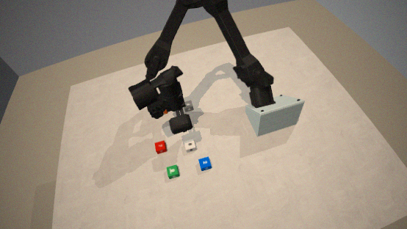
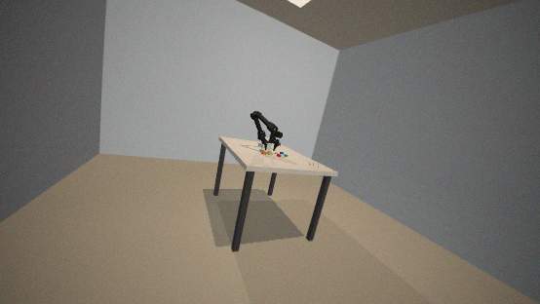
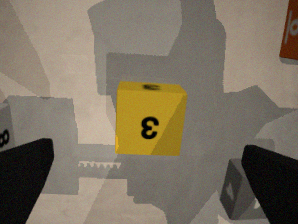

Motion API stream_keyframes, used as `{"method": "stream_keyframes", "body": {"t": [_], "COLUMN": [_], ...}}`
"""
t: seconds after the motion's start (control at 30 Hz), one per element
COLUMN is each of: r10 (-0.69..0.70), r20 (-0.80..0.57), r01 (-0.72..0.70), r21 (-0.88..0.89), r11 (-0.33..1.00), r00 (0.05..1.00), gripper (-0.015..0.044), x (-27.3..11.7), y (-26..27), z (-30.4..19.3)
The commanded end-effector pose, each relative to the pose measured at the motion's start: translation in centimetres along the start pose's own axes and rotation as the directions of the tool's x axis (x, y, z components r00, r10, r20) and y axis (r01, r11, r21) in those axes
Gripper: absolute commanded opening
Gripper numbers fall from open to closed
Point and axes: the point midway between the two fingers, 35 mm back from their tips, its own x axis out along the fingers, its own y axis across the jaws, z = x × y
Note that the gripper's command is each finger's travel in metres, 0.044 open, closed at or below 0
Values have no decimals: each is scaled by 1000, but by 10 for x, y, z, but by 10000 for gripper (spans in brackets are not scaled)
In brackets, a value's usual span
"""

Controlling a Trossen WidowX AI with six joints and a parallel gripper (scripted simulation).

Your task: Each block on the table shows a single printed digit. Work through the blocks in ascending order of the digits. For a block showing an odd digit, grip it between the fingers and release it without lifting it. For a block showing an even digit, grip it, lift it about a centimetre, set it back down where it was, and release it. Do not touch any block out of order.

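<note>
The yellow block point(image 3: 148, 120) point(image 2: 270, 152) shows a 3 and sits on the table. My gripper point(image 3: 151, 152) is open above it, one finger to each side, both clear of it. The arm hides this block in the top view. A white block point(image 1: 189, 145) point(image 3: 4, 131) shows an 8 in the wrist view. A grey block point(image 1: 188, 106) point(image 3: 234, 189) is partly behind the right finger in the wrist view. An orange block point(image 3: 291, 30) point(image 1: 165, 111) is partly cut off; its digit is unclear. The blue block point(image 1: 205, 164) seems to show a 2. Red point(image 1: 160, 147) and green point(image 1: 173, 171) blocks have unclear digits.
The arm's pale blue-grey base block point(image 1: 280, 118) stands on the table point(image 1: 312, 176) to the right in the top view. The arm reaches over from it, and its shadows fall across the tabletop and around the yellow block.
</note>
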Motion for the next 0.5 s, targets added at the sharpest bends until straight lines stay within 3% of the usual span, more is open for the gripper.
{"method": "stream_keyframes", "body": {"t": [0.0, 0.03, 0.1, 0.27, 0.37, 0.47], "r10": [7, 7, 8, 11, 10, 10], "r20": [19, 19, 19, 18, 18, 18], "r01": [-7, -7, -9, -11, -10, -10], "r21": [9, 9, 9, 8, 8, 8], "r11": [1000, 1000, 1000, 1000, 1000, 1000], "r00": [1000, 1000, 1000, 1000, 1000, 1000], "gripper": [400, 400, 348, 216, 138, 120], "x": [-18, -18, -26, -90, -99, -99], "y": [0, 0, 1, 1, 0, 0], "z": [3, 3, 4, 3, 1, 1]}}
